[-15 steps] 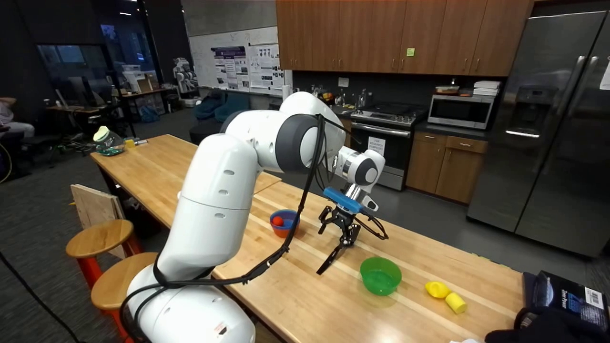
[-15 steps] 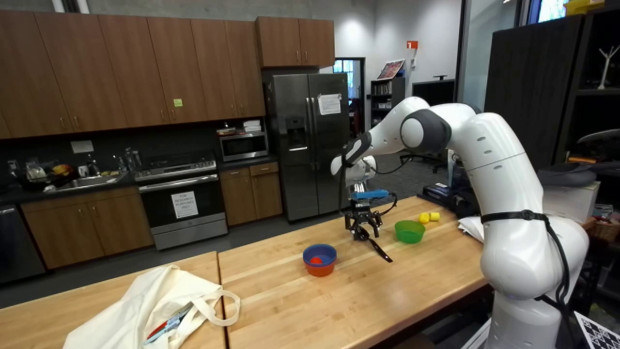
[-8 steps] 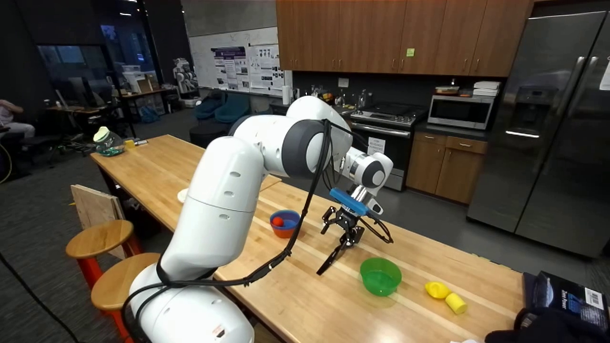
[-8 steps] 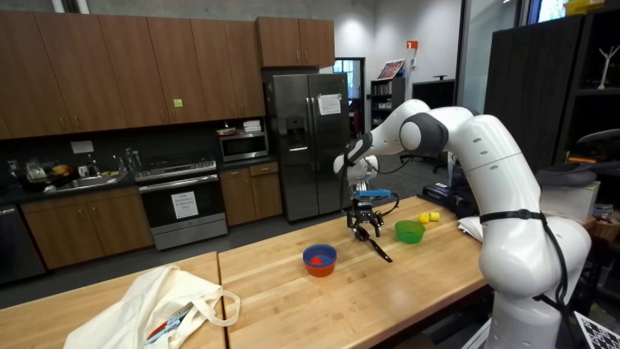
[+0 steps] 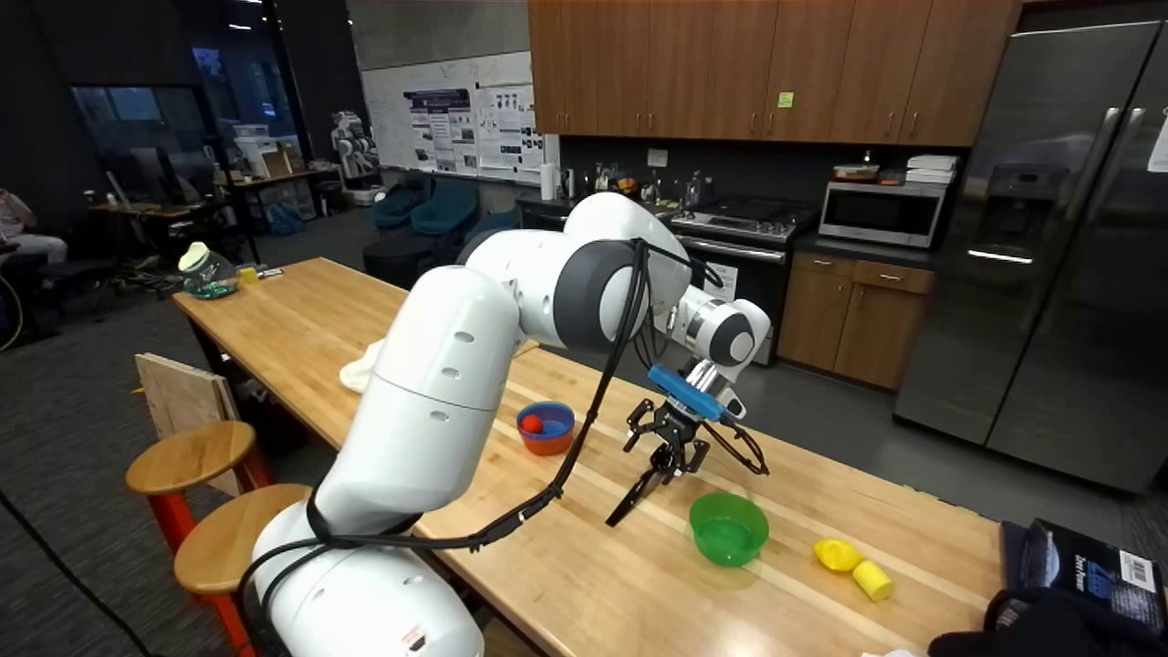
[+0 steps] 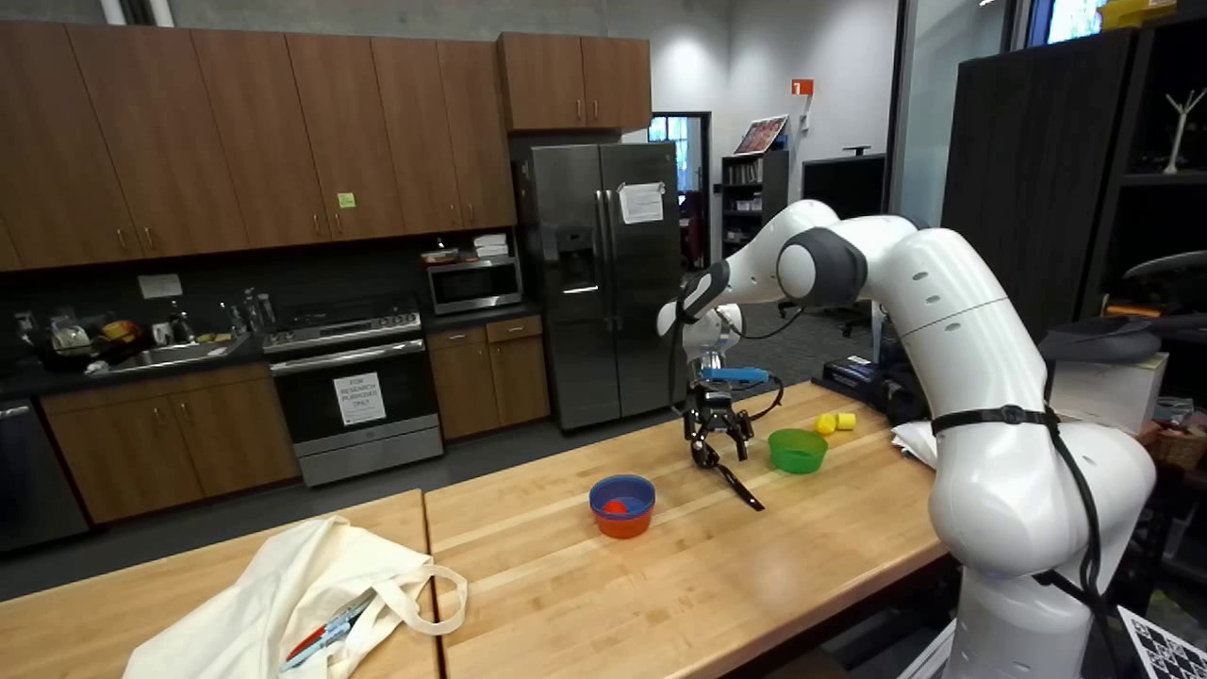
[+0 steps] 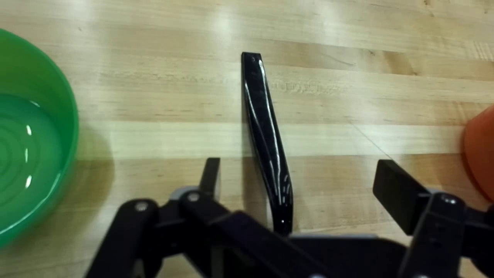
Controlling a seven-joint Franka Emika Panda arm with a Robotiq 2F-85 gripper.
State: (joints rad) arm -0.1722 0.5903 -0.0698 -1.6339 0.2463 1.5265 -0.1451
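Gripper (image 7: 303, 187) has shifted slightly toward the green bowl (image 7: 44, 83) over the last second; bowl unmoved. Jaws spread wide, one to either side of a black handle (image 7: 266, 131) in the wrist view; contact cannot be judged. Handle rests on the tabletop (image 7: 166, 96), its near end hidden behind the gripper, type unclear. Wrist view cuts off green bowl at left, an orange bowl (image 7: 481, 154) at right.

The claw (image 7: 302, 184) is black, its jointed links (image 7: 247, 235) studded with round silver screws (image 7: 141, 205). Just above it sits a blue bar (image 5: 686, 393); farther up, the rounded white arm (image 5: 415, 456) has dark grey joint bands (image 5: 577, 297), small oval grey marks (image 5: 450, 373), black cables (image 5: 538, 502) and a black strap (image 6: 1000, 417).
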